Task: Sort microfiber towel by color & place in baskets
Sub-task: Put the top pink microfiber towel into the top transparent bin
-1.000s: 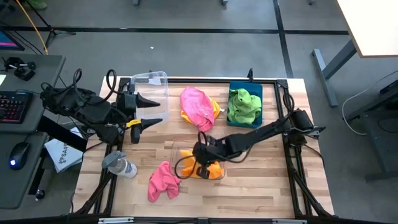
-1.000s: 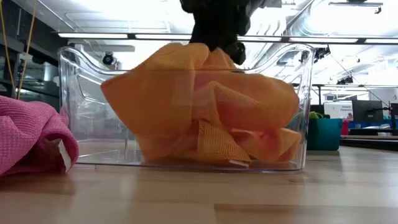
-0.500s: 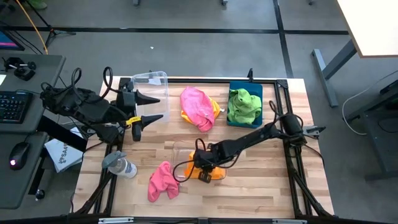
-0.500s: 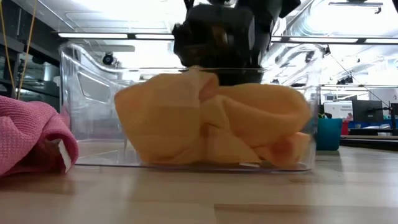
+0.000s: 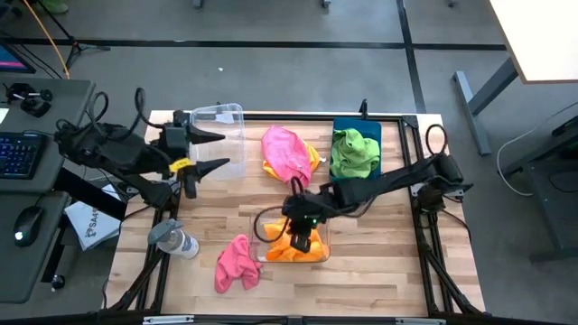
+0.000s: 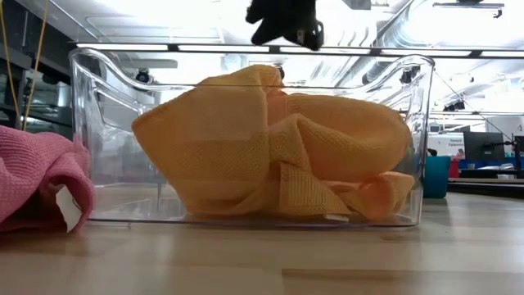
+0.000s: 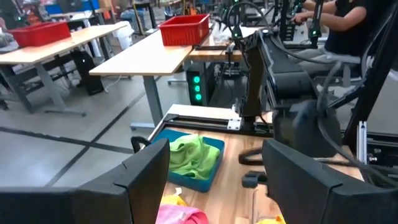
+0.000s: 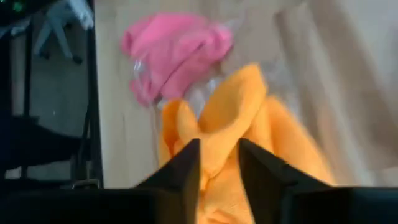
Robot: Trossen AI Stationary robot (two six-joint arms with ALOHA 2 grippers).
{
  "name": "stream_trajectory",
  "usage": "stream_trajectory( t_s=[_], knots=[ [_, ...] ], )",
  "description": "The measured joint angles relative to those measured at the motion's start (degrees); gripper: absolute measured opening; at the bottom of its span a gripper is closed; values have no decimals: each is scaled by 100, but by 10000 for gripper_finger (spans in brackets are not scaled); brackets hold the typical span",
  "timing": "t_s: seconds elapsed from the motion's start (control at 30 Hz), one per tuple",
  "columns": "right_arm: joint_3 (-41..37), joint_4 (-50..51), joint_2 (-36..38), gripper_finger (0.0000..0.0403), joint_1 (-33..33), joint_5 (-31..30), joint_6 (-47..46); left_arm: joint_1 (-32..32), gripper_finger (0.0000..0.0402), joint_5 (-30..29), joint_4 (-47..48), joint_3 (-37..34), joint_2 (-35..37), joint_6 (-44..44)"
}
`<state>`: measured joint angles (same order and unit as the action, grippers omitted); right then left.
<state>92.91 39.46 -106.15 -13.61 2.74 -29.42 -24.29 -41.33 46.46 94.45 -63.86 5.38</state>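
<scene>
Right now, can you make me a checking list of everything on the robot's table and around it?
Surface: wooden table, bare at the near right.
Job's things: orange towel in the near clear basket; green towel in the blue basket; pink towel lying over another orange one mid-table; second pink towel loose beside the near basket; far clear basket holds nothing seen.
Clutter: grey-capped bottle.
Grippers: right gripper above the orange towel, open; left gripper by the far clear basket, open.
Cables: black loops on both arms.
Surroundings: keyboard, mouse, desks, seated person.
</scene>
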Motion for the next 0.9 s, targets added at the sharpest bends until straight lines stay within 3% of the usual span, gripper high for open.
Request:
stream_trajectory(
  t_s=[0.23, 0.37, 0.53, 0.77, 0.9],
  knots=[
    [535, 888, -24, 258, 591, -1488, 351, 0, 242, 385, 192, 0, 451, 66],
    [138, 808, -48, 308, 1296, -1584, 439, 0, 242, 469, 219, 0, 625, 99],
    [-381, -4, -46, 317, 2136, -1280, 1094, 39, 242, 481, -596, -582, 728, 59],
    [-831, -414, -47, 314, 2841, -505, 2057, 513, 242, 953, -3597, -2867, 777, 653],
    [-1021, -618, -46, 314, 2912, -174, 2815, 765, 242, 778, -5377, -3810, 800, 1215]
  ],
)
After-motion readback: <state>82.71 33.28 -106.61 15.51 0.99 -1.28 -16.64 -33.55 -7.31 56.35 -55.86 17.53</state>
